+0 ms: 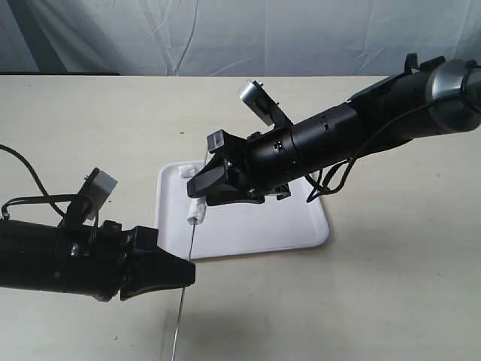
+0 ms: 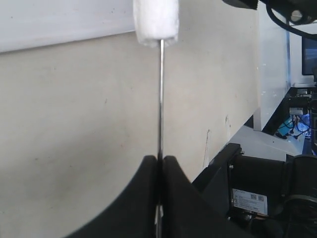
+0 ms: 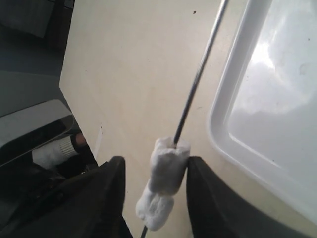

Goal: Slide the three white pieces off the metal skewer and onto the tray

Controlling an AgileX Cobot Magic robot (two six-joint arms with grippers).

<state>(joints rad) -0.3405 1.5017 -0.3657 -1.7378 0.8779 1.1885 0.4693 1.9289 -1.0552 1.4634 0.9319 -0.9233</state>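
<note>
The thin metal skewer runs from my left gripper up toward the tray's near left edge. My left gripper is shut on the skewer, below a white piece. Two white pieces sit stacked on the skewer, and I cannot tell whether a third is among them. My right gripper is open and straddles them, one finger touching the upper piece. From outside, the pieces hang just under the right gripper. A small white lump lies in the far left corner of the white tray.
The tan table surrounds the tray, with a pale cloth backdrop behind it. The skewer's tail sticks out past my left gripper toward the table's front edge. The right arm reaches in over the tray from the far right.
</note>
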